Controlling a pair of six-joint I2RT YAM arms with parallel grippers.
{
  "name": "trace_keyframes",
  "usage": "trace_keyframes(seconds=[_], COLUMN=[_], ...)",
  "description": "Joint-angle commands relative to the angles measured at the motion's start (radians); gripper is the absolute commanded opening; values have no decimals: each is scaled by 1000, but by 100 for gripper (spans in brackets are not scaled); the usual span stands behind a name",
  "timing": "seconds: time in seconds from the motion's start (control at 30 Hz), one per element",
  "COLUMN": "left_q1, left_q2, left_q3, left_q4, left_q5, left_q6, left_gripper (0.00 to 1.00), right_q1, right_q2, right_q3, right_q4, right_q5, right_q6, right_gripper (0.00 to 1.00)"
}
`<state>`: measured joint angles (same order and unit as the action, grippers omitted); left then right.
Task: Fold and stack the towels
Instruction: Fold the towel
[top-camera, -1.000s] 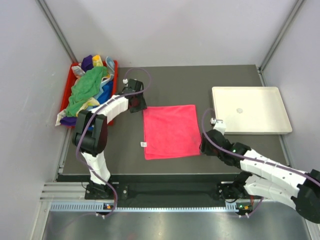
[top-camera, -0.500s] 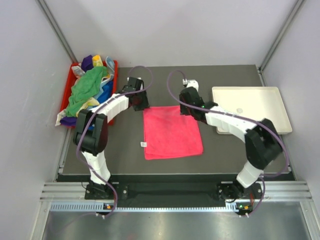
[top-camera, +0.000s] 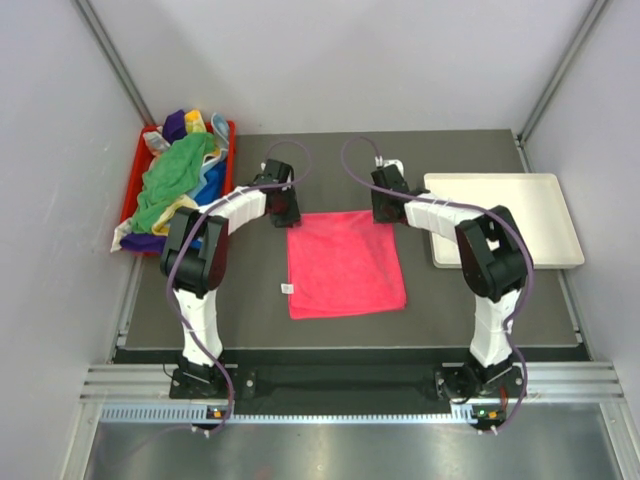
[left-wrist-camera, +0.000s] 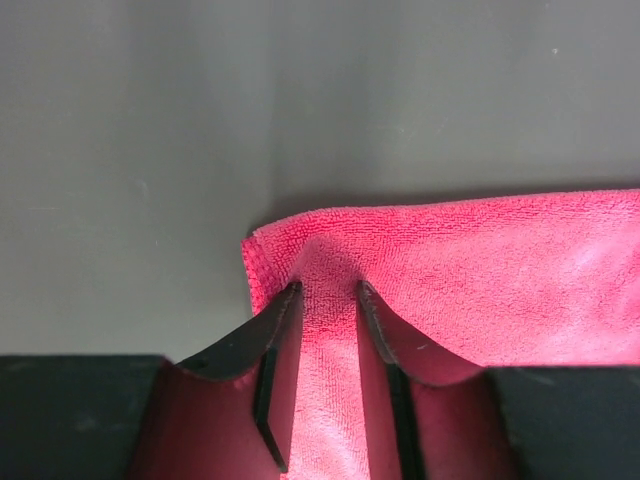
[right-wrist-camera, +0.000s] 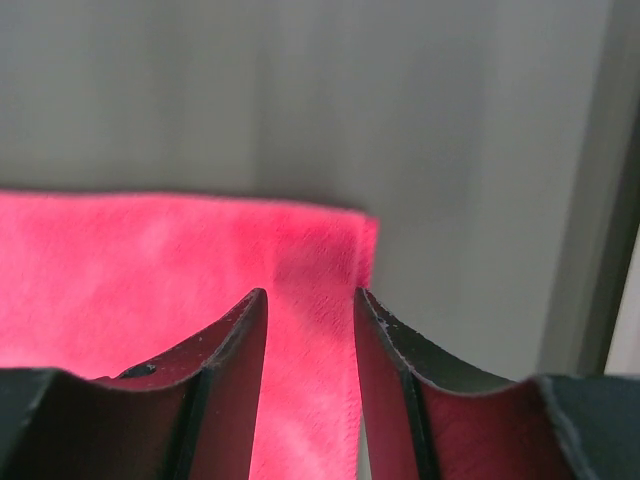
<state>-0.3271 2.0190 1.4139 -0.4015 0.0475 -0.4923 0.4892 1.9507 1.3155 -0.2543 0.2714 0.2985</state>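
Your left gripper (left-wrist-camera: 328, 288) straddles a puckered corner of the bright pink square cloth towel (top-camera: 345, 265), grip unclear. Your right gripper (right-wrist-camera: 309, 293) holds its jaws apart over another corner.

The table (top-camera: 470, 300) has a dark grey, matte top running from wall to wall; a pink towel (top-camera: 345, 262) lies folded in half near its middle, roughly square, with a small white tag at its near left corner; a white tray (top-camera: 500, 215) sits flat at the far right, well apart from the towel; a red bin (top-camera: 229, 145) stands at the far left edge, heaped with crumpled towels (top-camera: 175, 175).
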Motion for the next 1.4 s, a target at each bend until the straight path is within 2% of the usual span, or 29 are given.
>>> trace_keyframes(seconds=[0.0,0.3,0.53,0.93,1.13,1.33,1.37], left_q1=[5,5,7,14,16,16,16], left_q2=[9,-22,-59,-9,4,10,12], left_q3=[14,31,53,45,16,-13,-18], left_q4=[18,7,-68,12,59,85,87], left_q5=[-38,-67,-192,-101,-81,-100,-101], left_q6=[3,20,27,40,26,8,6], left_gripper=[35,40,47,47,45,42,38], right_q1=[-26,-63,-89,-113,-113,-123,-126], right_q2=[33,85,47,60,60,56,56], right_q3=[68,106,60,22,10,-7,-10], right_q4=[17,6,53,127,141,138,138], right_q5=[-14,-12,-11,-107,-126,-112,-112], right_q6=[-10,-2,-10,4,16,24,28], right_gripper=[40,40,42,39,33,21,18])
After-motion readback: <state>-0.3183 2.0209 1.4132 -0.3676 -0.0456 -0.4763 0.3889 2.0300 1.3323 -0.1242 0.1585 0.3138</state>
